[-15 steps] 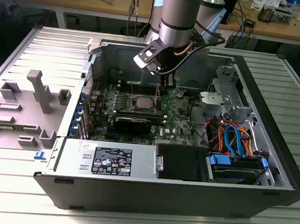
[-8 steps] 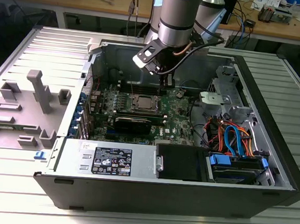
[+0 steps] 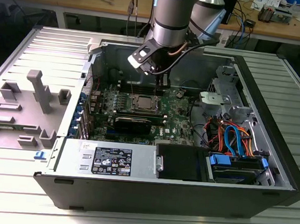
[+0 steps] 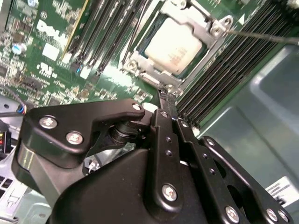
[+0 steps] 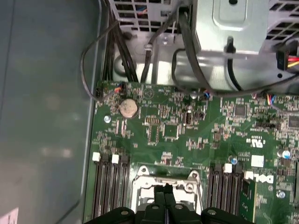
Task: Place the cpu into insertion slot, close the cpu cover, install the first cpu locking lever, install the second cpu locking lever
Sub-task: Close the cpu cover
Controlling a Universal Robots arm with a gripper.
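Silver-grey flat square cpu (image 4: 174, 43) sits in the dark, silver-rimmed square insertion slot (image 4: 134, 65), thin silvery windowed cpu cover (image 4: 206, 31) down over it; a thin wire locking lever (image 4: 261, 35) beside the slot looks unlatched; black jaws, pressed together and empty, hover at the slot's edge.

Green motherboard (image 5: 187, 135), pale silver-grey cpu (image 4: 173, 46), silvery cpu cover (image 4: 204, 24), black tool (image 4: 163, 95), orange and blue cables (image 3: 234, 141)

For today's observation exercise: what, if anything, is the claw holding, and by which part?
Nothing, as far as shows: the claw is shut with nothing between its tips, just beside the rim of the cpu cover.
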